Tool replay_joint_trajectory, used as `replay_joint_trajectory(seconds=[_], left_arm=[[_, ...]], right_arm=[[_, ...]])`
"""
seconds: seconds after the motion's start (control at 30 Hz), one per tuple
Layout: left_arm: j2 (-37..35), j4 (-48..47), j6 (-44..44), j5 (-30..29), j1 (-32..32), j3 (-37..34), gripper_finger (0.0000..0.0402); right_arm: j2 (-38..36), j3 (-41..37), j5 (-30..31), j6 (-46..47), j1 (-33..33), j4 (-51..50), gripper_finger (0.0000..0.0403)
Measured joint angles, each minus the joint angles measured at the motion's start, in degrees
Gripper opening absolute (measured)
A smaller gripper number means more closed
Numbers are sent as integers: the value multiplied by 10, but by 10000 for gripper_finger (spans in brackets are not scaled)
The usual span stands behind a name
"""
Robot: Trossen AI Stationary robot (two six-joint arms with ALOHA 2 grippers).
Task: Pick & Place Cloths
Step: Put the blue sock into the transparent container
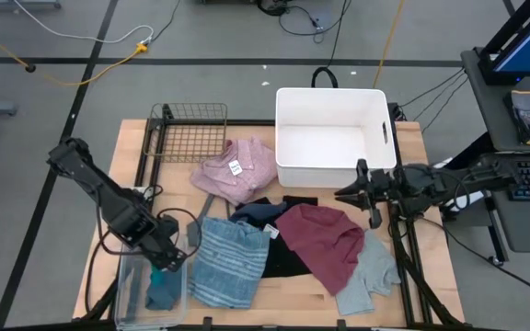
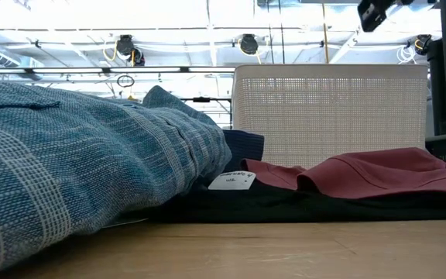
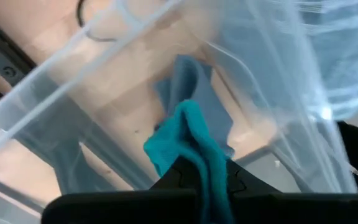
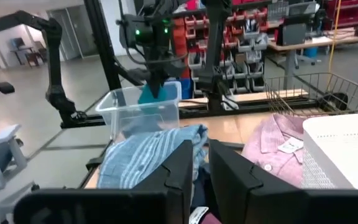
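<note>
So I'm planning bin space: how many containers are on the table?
3: a white bin at the back, a wire basket to its left, and a clear bin at the front-left corner.

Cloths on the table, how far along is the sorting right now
Done: one blue piece already lies in the clear bin. In hand: the left gripper holds the teal cloth over that bin. Left: the pink shirt, blue striped cloth, maroon cloth, black cloth, dark blue cloth and grey cloth lie on the table. The white bin looks empty; the right gripper waits beside it.
</note>
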Motion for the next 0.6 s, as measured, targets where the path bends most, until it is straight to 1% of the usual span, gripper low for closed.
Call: replay_joint_trajectory(seconds=[0.3, 0.43, 0.6], left_arm=[[0, 117, -19, 2, 0, -77, 0], [0, 127, -28, 5, 0, -94, 0], [0, 129, -29, 5, 0, -97, 3]], right_arm=[[-46, -49, 0, 0, 0, 4, 43], [-52, -51, 0, 7, 0, 4, 43], [-53, -51, -1, 15, 0, 4, 43]])
